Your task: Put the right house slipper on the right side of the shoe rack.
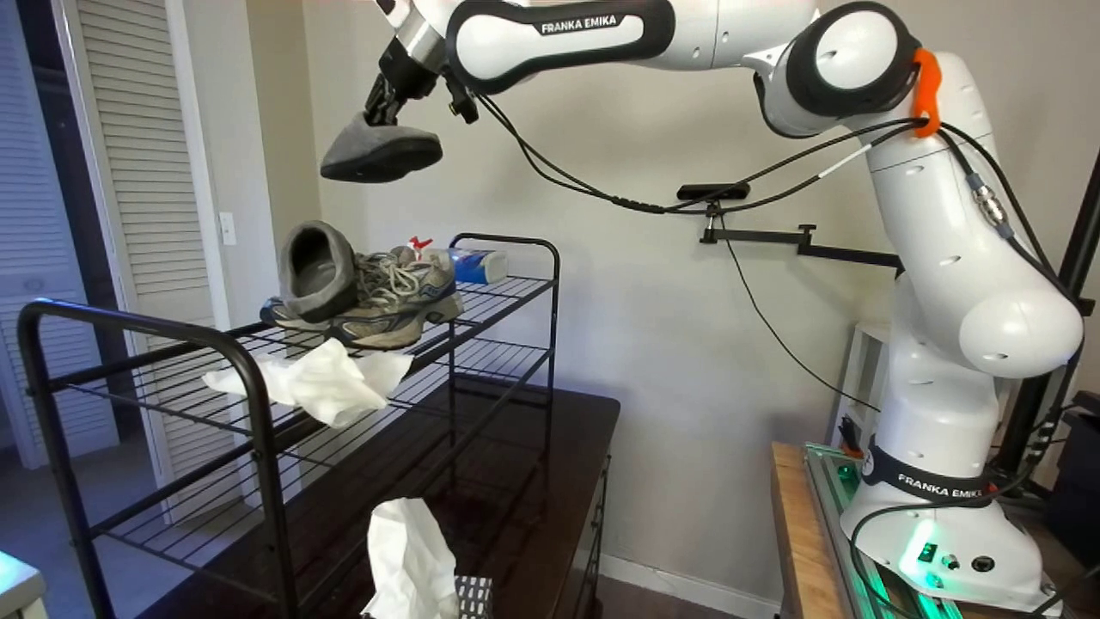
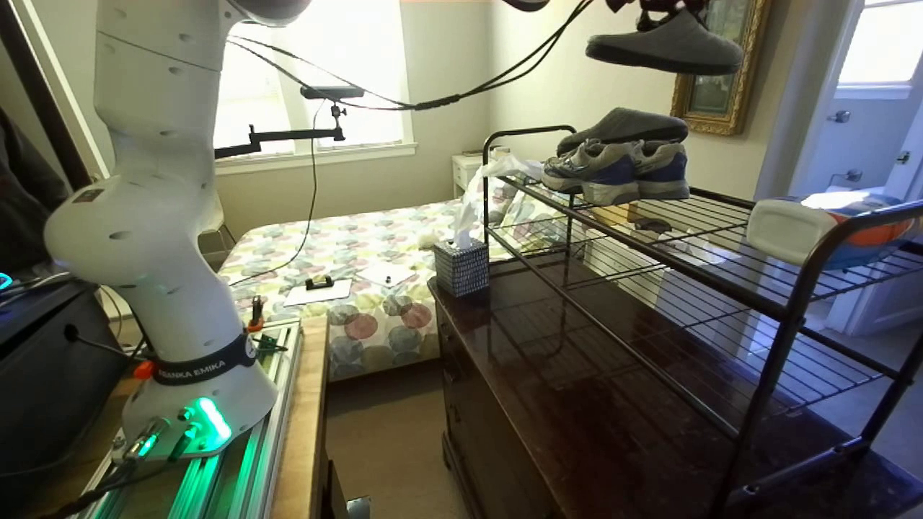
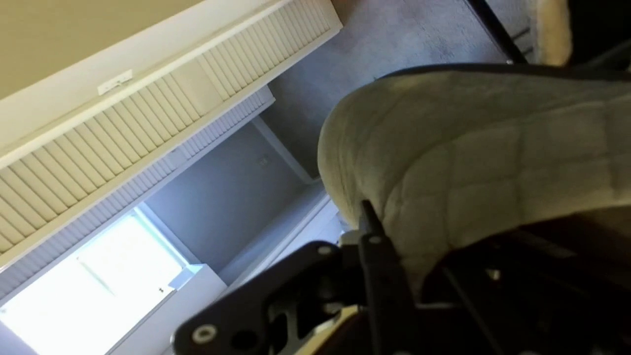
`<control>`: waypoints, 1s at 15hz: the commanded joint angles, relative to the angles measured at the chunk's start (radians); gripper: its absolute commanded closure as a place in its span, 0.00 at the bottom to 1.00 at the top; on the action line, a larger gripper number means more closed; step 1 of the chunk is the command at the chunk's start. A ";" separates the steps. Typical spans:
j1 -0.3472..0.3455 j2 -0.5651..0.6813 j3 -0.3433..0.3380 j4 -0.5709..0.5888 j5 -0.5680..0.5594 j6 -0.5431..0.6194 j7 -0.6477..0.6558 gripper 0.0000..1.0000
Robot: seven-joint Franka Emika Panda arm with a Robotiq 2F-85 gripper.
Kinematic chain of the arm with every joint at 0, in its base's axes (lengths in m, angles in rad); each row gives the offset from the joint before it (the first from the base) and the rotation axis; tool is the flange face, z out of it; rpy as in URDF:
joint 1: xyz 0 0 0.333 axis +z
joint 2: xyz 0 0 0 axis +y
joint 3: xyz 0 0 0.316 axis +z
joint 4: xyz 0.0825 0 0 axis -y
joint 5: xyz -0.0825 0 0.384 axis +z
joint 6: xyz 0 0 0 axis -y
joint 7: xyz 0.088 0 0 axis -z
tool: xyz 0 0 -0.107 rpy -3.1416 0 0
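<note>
A grey closed-toe slipper, taken as the right house slipper, hangs sole-down in the air above the shoe rack. It also shows in an exterior view and fills the right of the wrist view. My gripper is shut on the slipper's upper; one black finger lies against its fabric, the other is hard to make out in the dark. The matching slipper lies tilted on the laced sneakers on the rack's upper tier. The rack's long front bar shows in an exterior view.
A white crumpled tissue lies on the upper shelf beside the sneakers. A blue-and-white container lies at the rack's opposite end, also in an exterior view. A tissue box stands on the dark dresser under the rack.
</note>
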 commanded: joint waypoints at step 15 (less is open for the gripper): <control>-0.153 0.138 0.018 0.092 0.153 0.024 -0.521 0.99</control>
